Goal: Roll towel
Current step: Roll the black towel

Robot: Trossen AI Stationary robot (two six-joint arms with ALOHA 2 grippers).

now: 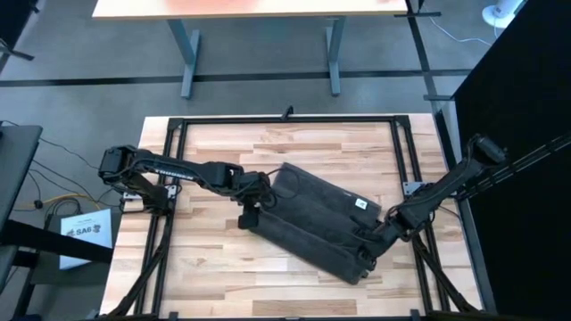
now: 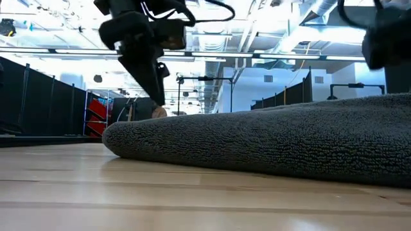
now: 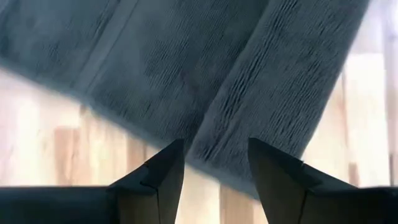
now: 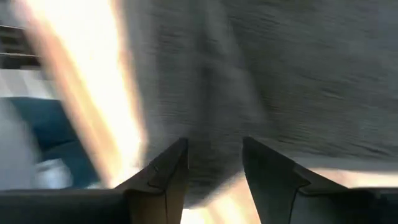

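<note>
A dark grey towel [image 1: 317, 223] lies folded in a long band slanting across the middle of the table [image 1: 223, 267], its near end towards the table's front right corner. The right claw [image 1: 382, 234] sits at that near end and the left claw [image 1: 252, 207] at the far end, both spread and gripping nothing. The thick, limp terry would likely sag, so its ends look best to grip; no containers show.
</note>
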